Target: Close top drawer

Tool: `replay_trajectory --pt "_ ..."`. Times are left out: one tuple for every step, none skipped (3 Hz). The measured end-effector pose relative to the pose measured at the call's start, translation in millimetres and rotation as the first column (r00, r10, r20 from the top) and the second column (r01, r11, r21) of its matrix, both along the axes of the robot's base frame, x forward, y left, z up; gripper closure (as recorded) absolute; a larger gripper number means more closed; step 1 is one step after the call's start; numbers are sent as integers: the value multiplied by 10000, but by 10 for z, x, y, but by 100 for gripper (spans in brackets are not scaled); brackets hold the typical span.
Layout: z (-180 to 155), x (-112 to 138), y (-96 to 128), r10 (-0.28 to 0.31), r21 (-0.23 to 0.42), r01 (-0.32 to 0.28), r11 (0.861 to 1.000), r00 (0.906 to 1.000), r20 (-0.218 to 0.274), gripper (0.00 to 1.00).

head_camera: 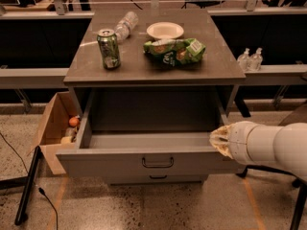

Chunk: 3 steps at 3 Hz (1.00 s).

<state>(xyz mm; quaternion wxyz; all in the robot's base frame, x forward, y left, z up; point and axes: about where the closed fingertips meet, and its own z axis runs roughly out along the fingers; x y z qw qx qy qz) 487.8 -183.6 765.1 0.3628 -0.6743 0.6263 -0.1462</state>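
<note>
The top drawer (144,162) is pulled far out of the grey cabinet; its deep grey box looks empty and its flat front carries a small dark centre pull handle (157,163). A shallower drawer front with a like handle (157,177) shows just below it. My gripper (218,140) comes in from the right on a thick white arm (273,147). Its tan tip rests at the right end of the drawer's front edge, at the top rim.
On the cabinet top (144,66) stand a green can (109,48), a lying plastic bottle (125,25), a white bowl (165,30) and a green chip bag (173,51). A cardboard box (55,128) with items stands left. A black stand leg (26,186) and cable lie at lower left.
</note>
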Motion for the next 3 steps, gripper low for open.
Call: replay_trajectory --pt "-166 -192 63 -21 -17 20 10000 9985 -543 100" --pt "-334 -285 109 -47 -50 43 10000 9962 -873 100" --pt "-561 -284 141 -95 -170 80 9998 9958 -908 100"
